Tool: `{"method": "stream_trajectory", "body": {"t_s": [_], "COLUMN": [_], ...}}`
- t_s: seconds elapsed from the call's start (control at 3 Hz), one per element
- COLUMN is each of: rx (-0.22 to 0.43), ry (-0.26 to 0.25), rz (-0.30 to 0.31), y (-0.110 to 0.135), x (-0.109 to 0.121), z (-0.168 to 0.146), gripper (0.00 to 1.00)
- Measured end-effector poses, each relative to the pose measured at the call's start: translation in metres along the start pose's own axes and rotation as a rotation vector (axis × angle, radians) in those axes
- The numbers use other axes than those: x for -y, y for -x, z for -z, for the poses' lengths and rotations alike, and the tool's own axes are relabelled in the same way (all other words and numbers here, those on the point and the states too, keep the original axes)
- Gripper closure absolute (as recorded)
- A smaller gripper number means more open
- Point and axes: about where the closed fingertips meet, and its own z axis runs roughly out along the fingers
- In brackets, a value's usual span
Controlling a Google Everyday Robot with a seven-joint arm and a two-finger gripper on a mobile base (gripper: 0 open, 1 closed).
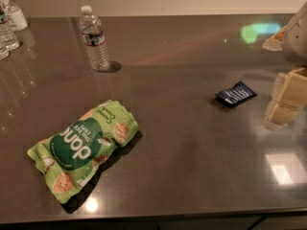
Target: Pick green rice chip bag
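Note:
The green rice chip bag (84, 147) lies flat on the dark grey counter (192, 152) at the front left, light green with a dark green circle, white lettering and round cracker pictures. My gripper (285, 99), cream-coloured, hangs at the right edge of the camera view well above the counter. It is far to the right of the bag and touches nothing.
A small dark blue packet (235, 94) lies just left of the gripper. A clear water bottle (96, 40) stands at the back left. More bottles (9, 23) stand at the far left corner. The counter's front edge runs along the bottom.

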Motion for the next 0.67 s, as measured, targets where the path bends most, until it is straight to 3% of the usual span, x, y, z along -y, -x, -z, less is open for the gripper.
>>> {"method": "stream_trajectory", "body": {"t_s": [0.67], "rx": [0.022], "ry": [0.003], "rz": [0.016], "y": [0.0082], "x": [-0.0002], "z": [-0.0006], "gripper": [0.00]}}
